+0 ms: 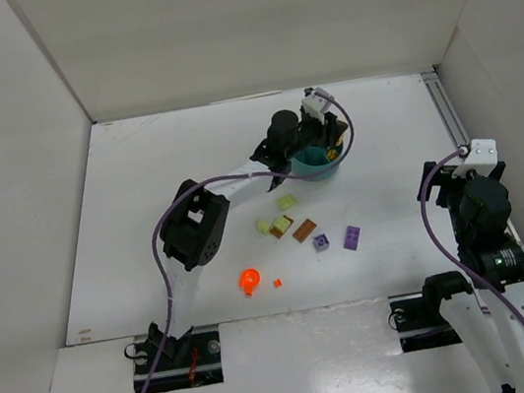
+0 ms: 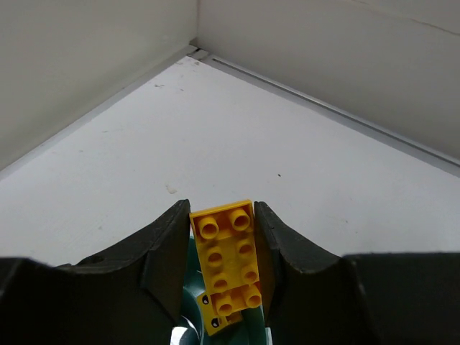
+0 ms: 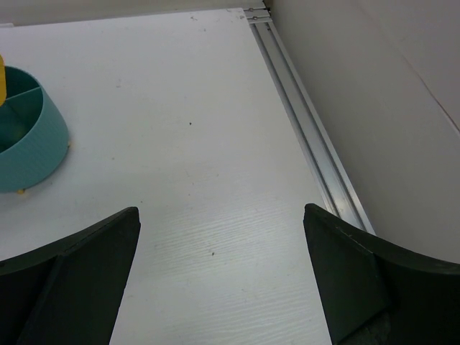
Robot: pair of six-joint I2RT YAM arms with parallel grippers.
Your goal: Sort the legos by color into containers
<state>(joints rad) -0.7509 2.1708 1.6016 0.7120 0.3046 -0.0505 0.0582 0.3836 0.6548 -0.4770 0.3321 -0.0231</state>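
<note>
I am clamping my left tool [image 2: 221,210] on a yellow-gold brick [image 2: 228,259], holding it just over the teal tub [image 1: 314,161], which is sitting slightly above and right of centre in the overhead view. My right tool [image 3: 221,215] is hanging with its fingers wide apart over the bare counter [image 3: 215,108] near the right edge. Below the tub, loose pieces are lying scattered: pale yellow-green bricks [image 1: 286,202], brown bricks [image 1: 304,230], purple bricks [image 1: 352,236], and orange-red pieces [image 1: 248,279] at lower centre.

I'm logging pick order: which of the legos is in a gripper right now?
The yellow-gold brick, clamped in the left gripper over the teal tub. Another yellow brick is in the tub; the rest lie loose on the table.
</note>
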